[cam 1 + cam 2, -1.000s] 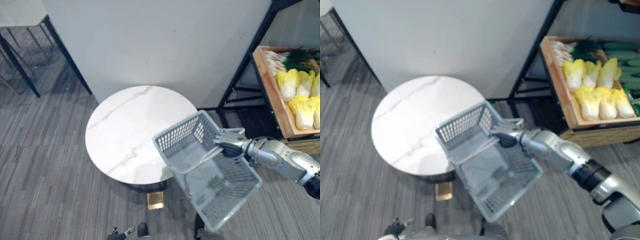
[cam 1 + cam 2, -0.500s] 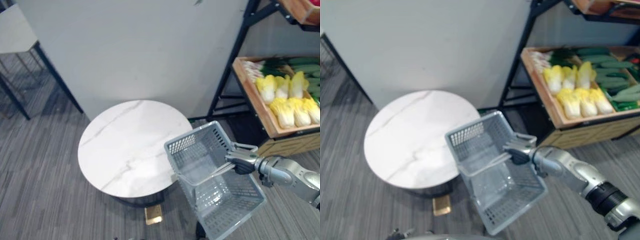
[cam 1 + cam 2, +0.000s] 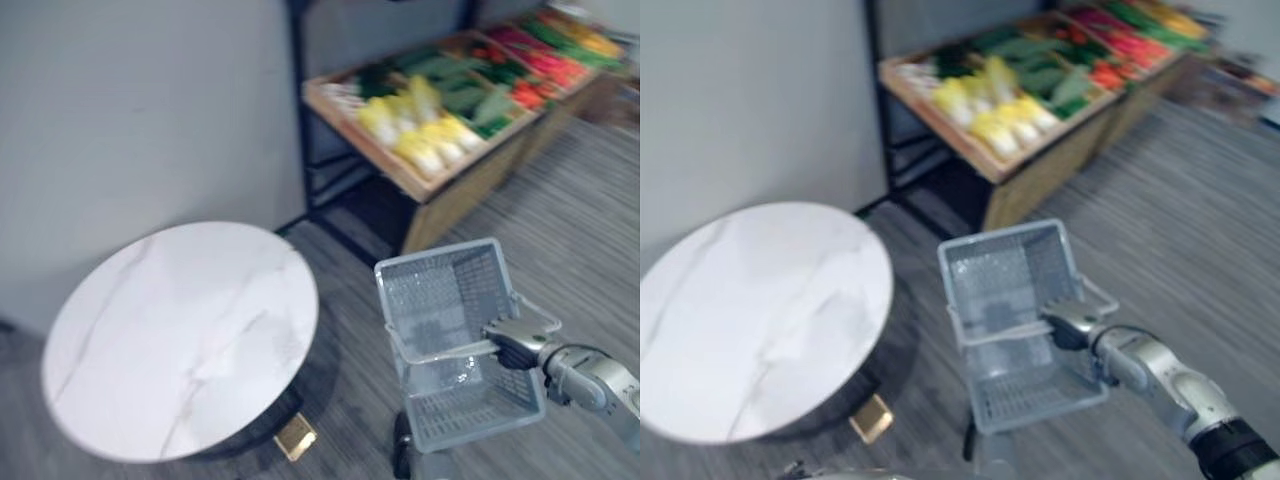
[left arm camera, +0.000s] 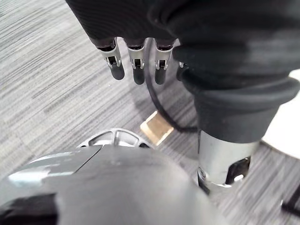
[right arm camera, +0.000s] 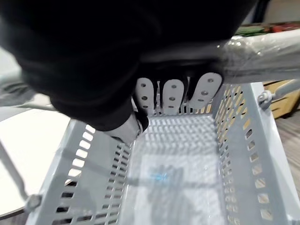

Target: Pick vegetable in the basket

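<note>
While the right hand (image 3: pixel 511 346) curls round the handle (image 3: pixel 445 351) of a slotted grey plastic basket (image 3: pixel 440 292) beside the round marble bench (image 3: pixel 180 335), vegetables (image 3: pixel 425 140) fill a wooden tray (image 3: pixel 360 149) well apart, the left hand (image 4: pixel 137 61) hanging slack.

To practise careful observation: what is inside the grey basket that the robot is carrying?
The basket holds no vegetables: its bare mesh floor shows. The right hand, curled round the handle, hides part of it in the wrist view.
</note>
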Robot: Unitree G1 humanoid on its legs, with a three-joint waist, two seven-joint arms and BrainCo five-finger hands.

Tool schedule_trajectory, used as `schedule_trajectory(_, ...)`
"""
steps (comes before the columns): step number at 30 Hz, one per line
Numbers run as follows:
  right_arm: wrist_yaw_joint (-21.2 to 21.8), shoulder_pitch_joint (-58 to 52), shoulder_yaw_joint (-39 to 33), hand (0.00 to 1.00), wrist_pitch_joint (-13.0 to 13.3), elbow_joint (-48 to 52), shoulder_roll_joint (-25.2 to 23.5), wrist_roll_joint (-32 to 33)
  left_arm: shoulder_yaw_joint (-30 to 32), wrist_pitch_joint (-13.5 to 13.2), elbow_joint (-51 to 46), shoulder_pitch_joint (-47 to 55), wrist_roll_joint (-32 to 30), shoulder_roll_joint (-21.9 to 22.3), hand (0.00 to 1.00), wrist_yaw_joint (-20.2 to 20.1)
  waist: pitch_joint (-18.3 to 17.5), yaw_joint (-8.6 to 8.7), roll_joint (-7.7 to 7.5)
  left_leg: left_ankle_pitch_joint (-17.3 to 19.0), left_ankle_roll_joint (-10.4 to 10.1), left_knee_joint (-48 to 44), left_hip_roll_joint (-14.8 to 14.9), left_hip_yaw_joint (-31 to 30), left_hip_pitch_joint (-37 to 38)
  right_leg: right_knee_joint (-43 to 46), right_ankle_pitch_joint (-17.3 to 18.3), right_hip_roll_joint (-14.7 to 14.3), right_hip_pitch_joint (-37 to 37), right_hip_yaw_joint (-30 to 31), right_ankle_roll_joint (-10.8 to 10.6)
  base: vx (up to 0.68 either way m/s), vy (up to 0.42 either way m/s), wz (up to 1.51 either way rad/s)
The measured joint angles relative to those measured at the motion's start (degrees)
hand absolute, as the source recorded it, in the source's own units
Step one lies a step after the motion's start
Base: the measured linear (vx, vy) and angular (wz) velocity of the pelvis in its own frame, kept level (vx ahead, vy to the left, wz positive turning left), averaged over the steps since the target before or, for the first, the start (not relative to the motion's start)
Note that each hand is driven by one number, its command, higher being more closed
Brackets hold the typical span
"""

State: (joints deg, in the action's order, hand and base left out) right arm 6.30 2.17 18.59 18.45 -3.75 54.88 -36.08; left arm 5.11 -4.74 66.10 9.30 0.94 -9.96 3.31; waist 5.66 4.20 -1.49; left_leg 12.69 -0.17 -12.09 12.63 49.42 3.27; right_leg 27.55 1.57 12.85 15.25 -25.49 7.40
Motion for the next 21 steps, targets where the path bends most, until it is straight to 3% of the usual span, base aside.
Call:
schedule_trajectory(3, 0.1, 3.1, 0.0, 1.0, 0.7, -1.7, -2.3, 0.0, -1.3, 0.0, 0.2, -2.0, 0.0, -1.3, 0.0, -0.5, -0.4, -1.01, -0.75, -0.3, -0.2, -0.3, 1.5, 8.2, 0.2, -0.3, 1.2, 1.6, -4.7, -1.0, -2.8, -0.08, -0.041, -1.57)
schedule_trajectory(4, 0.1, 3.1, 0.1, 1.0, 0.4, -1.7, -2.9, -0.1, -1.4, -0.1, 0.3, -2.8, 0.0, -1.3, 0.0, -0.9, -0.4, -1.04, -0.78, -0.7, -0.5, -0.5, 2.0, 10.4, 0.3, -3.5, 1.0, 1.5, -5.8, -1.0, -5.7, -0.06, -0.14, -1.23)
schedule_trajectory(5, 0.2, 3.0, 0.1, 1.0, 0.3, -1.8, -3.2, -0.1, -1.5, -0.1, 0.5, -3.1, 0.0, -1.2, 0.0, -1.2, -0.6, -0.84, -1.06, -1.0, -0.5, -0.8, 2.1, 11.8, 0.5, -6.7, 1.1, 0.9, -6.6, -1.0, -8.2, -0.03, -0.207, -1.0)
schedule_trajectory(8, 0.2, 3.0, 0.5, 1.0, 0.4, -1.7, -3.2, -0.2, -1.4, -0.1, 2.0, -3.8, 0.0, -0.2, 0.0, -1.5, -1.0, -1.07, -0.1, -2.3, -1.4, -1.1, 2.5, 13.1, 0.6, -18.8, 0.9, -2.7, -10.1, -0.9, -9.8, -0.03, -0.255, -0.8)
schedule_trajectory(10, 0.2, 2.7, 1.0, 1.0, 0.4, -1.7, -3.2, -0.2, -1.3, 0.0, 3.4, -4.7, -0.6, 0.4, 0.0, -1.5, -1.2, -0.9, 1.15, -3.1, -1.9, -2.3, 3.7, 14.0, -0.2, -25.4, -1.2, -5.1, -11.7, -0.8, -11.5, -0.08, -0.22, -0.41)
schedule_trajectory(11, 0.2, 2.1, 1.0, 1.0, 0.3, -1.7, -3.3, -0.2, -1.2, 0.0, 3.5, -4.9, -1.4, 0.6, 0.0, -1.5, -1.2, -0.91, 1.5, -3.5, -1.7, -4.3, 5.1, 14.0, -0.8, -27.2, -1.9, -6.0, -12.2, -0.8, -11.0, -0.11, -0.228, -0.16)
schedule_trajectory(13, 0.2, 0.7, 1.0, 1.0, 0.1, -1.7, -4.2, -0.1, -0.3, -0.1, 3.4, -5.0, -2.1, 0.4, 0.0, -1.2, -1.1, -1.05, 1.48, -5.8, -1.2, -15.8, 11.6, 10.5, -2.5, -29.4, -2.3, -7.9, -14.6, -0.6, -10.1, -0.08, -0.186, -0.1)
schedule_trajectory(14, 0.2, 0.7, 1.0, 1.0, 0.1, -1.7, -4.4, -0.1, -0.1, 0.0, 3.5, -4.9, -2.1, 0.3, 0.0, -1.2, -1.1, -1.2, 1.54, -6.9, -1.1, -18.8, 13.1, 9.7, -2.6, -29.6, -2.2, -8.3, -15.4, -0.2, -9.8, -0.04, -0.158, -0.33)
schedule_trajectory(16, 0.1, 0.8, 1.2, 1.0, 0.6, -1.5, -4.8, -0.1, 0.4, -0.1, 3.4, -3.3, -1.9, 0.5, 0.0, -0.9, -0.5, -1.83, 0.91, -13.0, -0.3, -27.8, 16.8, 4.0, -3.4, -29.4, -1.6, -8.7, -17.6, 3.2, -9.0, -0.03, -0.116, -0.71)
schedule_trajectory(18, -0.1, 2.2, 2.0, 1.0, 0.2, -1.6, -5.5, -0.1, 2.2, -1.1, 2.8, -2.6, -1.8, 1.2, 0.0, -0.7, -0.4, -3.04, 0.91, -11.7, -1.9, -31.9, 14.3, -8.0, -7.4, -28.7, -1.5, -7.7, -17.2, 8.2, -8.5, -0.01, -0.037, -1.18)
schedule_trajectory(19, -0.1, 3.6, 3.3, 1.0, -0.2, -1.6, -6.2, -0.1, 2.9, -1.4, 2.8, -2.0, -1.8, 1.6, 0.0, -0.8, -0.4, -3.36, 0.83, -8.7, -2.7, -31.8, 9.8, -16.7, -9.8, -28.4, -1.0, -7.2, -16.1, 12.1, -7.8, 0.02, 0.034, -1.88)
schedule_trajectory(20, -0.1, 5.0, 5.5, 1.0, -0.4, -1.7, -7.2, 0.0, 4.3, -1.4, 2.8, 0.1, -1.8, 2.5, 0.0, -0.8, -0.2, -4.32, 0.93, -4.9, -4.2, -27.7, 2.6, -29.0, -11.0, -28.4, -1.0, -7.4, -15.1, 17.3, -7.7, 0.04, 0.079, -2.18)
schedule_trajectory(21, -0.1, 5.7, 7.0, 1.0, -0.3, -1.7, -7.7, 0.0, 4.4, -1.4, 2.9, 1.6, -1.8, 3.0, 0.0, -0.9, -0.1, -4.63, 1.11, -3.0, -4.6, -23.5, -1.4, -35.9, -11.0, -28.5, -1.1, -7.8, -15.0, 19.8, -7.6, 0.05, 0.128, -1.98)
